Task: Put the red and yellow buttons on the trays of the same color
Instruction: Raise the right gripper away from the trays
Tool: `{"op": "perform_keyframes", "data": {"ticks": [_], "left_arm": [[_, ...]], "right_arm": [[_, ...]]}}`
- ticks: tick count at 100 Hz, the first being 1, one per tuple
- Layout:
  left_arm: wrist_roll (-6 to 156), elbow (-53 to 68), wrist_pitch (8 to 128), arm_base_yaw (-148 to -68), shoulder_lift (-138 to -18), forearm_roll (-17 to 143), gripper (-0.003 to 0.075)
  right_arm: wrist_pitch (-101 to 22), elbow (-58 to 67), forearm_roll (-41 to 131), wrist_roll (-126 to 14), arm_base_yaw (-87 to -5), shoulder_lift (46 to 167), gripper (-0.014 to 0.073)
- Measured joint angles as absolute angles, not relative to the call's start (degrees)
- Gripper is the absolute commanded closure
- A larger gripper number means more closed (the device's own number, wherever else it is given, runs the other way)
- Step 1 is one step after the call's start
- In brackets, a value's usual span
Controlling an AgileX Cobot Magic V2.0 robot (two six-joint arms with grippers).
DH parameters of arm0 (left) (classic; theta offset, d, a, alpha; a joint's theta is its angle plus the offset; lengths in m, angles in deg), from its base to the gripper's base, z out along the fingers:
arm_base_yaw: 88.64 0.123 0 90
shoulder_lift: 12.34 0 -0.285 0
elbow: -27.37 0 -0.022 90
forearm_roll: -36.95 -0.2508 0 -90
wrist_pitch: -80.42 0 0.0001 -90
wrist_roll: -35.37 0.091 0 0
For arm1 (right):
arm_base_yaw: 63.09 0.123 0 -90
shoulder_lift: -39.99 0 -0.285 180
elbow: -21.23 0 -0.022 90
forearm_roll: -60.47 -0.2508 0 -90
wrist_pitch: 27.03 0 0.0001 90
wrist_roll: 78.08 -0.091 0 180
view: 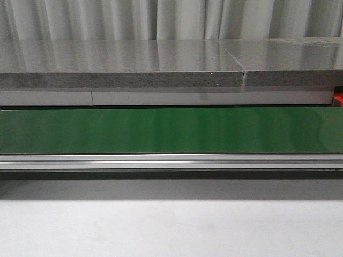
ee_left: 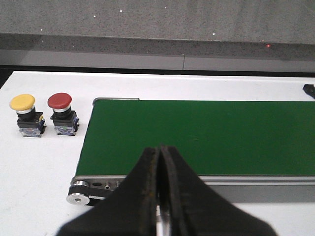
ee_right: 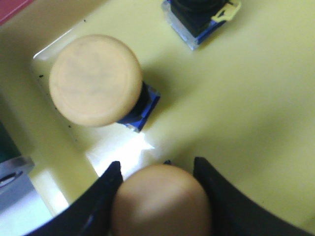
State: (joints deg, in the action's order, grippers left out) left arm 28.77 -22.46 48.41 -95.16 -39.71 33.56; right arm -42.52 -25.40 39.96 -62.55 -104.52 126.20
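Yellow button (ee_right: pixel 161 199) in right end effector (ee_right: pixel 157 196), second button (ee_right: pixel 96 80) close

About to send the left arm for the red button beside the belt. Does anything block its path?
Nothing visible does. The left gripper, jaws shut, hangs over the green belt's near edge; the red button stands on bare white table off the belt's end, the yellow button beyond it.

The left tool (ee_left: pixel 158 196) has its two dark fingers pressed together along their length, with nothing between them. The right tool (ee_right: pixel 160 196) has its fingers spread and clasping a rounded yellow button cap (ee_right: pixel 161 201) (one finger (ee_right: pixel 101 196) on each side of it).
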Motion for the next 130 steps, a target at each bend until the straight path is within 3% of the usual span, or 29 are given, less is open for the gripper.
{"op": "perform_keyframes", "data": {"ticks": [21,31,82,130], "left_arm": [[28.8,-22.5,48.4,-95.2,-39.7,33.6,0.0739],[28.8,-22.5,48.4,-95.2,-39.7,33.6,0.0739],[28.8,-22.5,48.4,-95.2,-39.7,33.6,0.0739],[28.8,-22.5,48.4,-95.2,-39.7,33.6,0.0739]], "right_arm": [[-42.4,-25.4,40.0,-62.6,-104.5,126.2,0.0053],[-42.4,-25.4,39.3,-62.6,-104.5,126.0,-0.0027],[-42.8,-25.4,36.4,-62.7,-103.3,107.0,-0.0029],[-43.9,-25.4,36.2,-53.8,-80.4,86.0,-0.0012]]}}
